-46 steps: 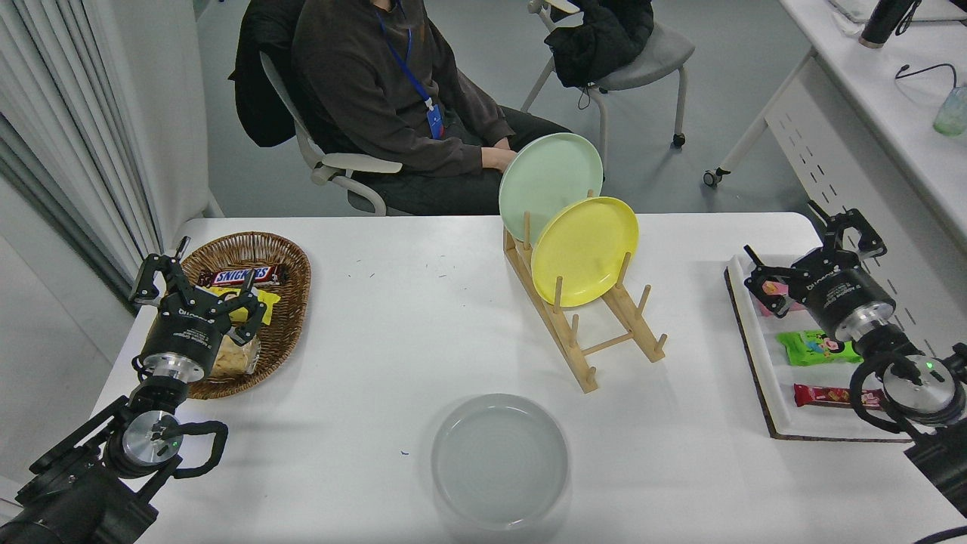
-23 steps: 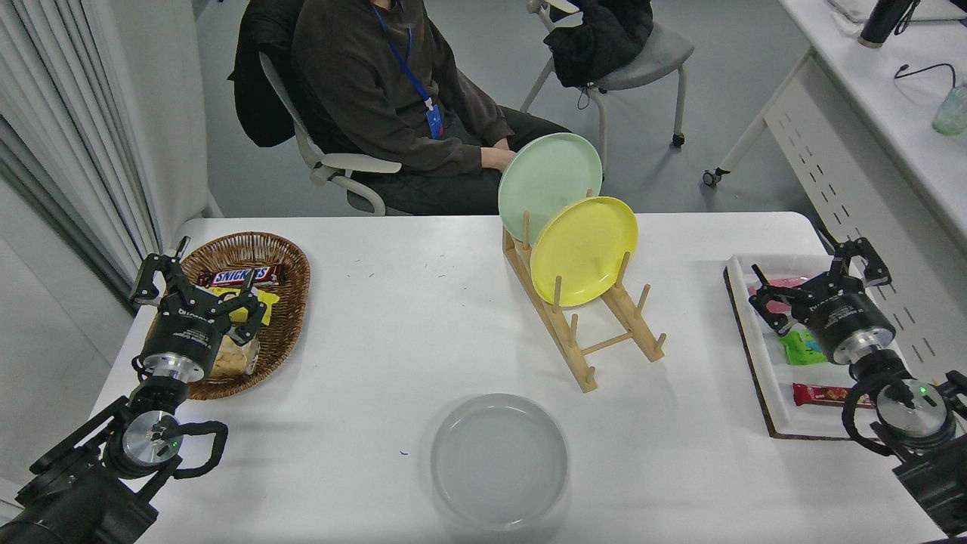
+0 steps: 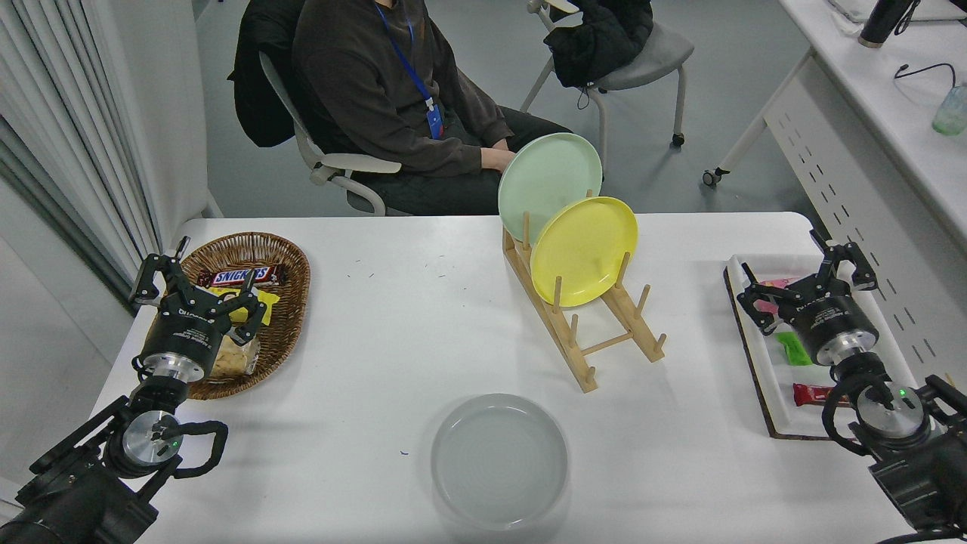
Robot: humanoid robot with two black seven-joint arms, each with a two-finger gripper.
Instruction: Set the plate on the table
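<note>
The light-grey plate [image 3: 499, 459] lies flat on the white table [image 3: 400, 332], near its front edge at the middle. My right gripper [image 3: 807, 273] is open and empty, far right of the plate, above the white tray. My left gripper [image 3: 195, 281] is open and empty, parked at the lower left over the wicker basket's edge.
A wooden rack [image 3: 583, 325] at the table's middle holds a yellow plate [image 3: 584, 250] and a mint-green plate [image 3: 548, 183] upright. A wicker basket [image 3: 283, 287] with snacks is at the left. A white tray [image 3: 759, 355] with snack packs is at the right. A person [image 3: 393, 98] sits at the far side.
My right arm has come down a little over the tray. The plate, the rack and the left arm have not moved.
</note>
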